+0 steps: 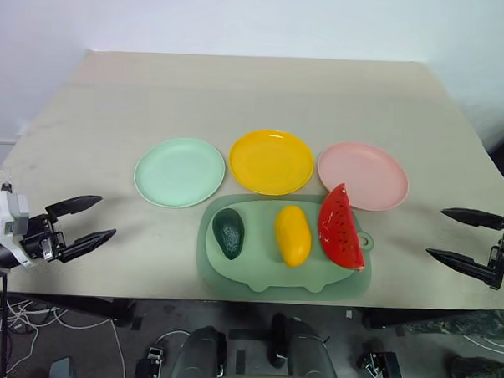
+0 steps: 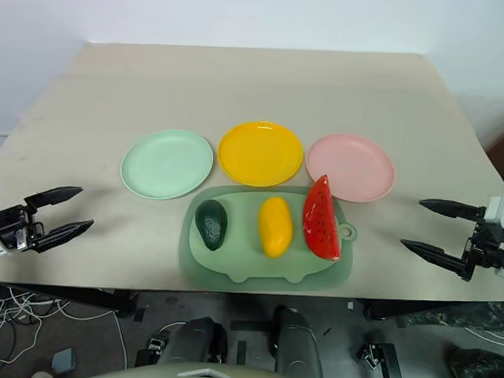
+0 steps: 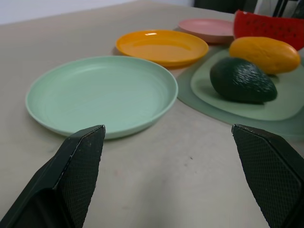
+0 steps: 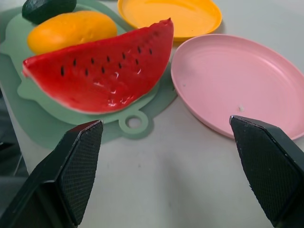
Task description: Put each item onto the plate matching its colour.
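Note:
A dark green avocado (image 1: 228,232), a yellow mango (image 1: 293,234) and a red watermelon wedge (image 1: 341,227) lie side by side on a dull-green cutting board (image 1: 256,279) near the table's front edge. Behind the board stand a mint green plate (image 1: 179,171), a yellow plate (image 1: 272,161) and a pink plate (image 1: 363,175), all bare. My left gripper (image 1: 92,220) hovers open at the table's left front, empty, pointing toward the green plate (image 3: 99,94) and avocado (image 3: 242,80). My right gripper (image 1: 452,235) hovers open at the right front, empty, facing the watermelon (image 4: 102,66) and pink plate (image 4: 242,83).
The beige table (image 1: 256,93) stretches bare behind the plates to a white wall. Cables lie on the floor (image 1: 29,321) under the front left edge. The board's ring handle (image 4: 133,122) sticks out toward my right gripper.

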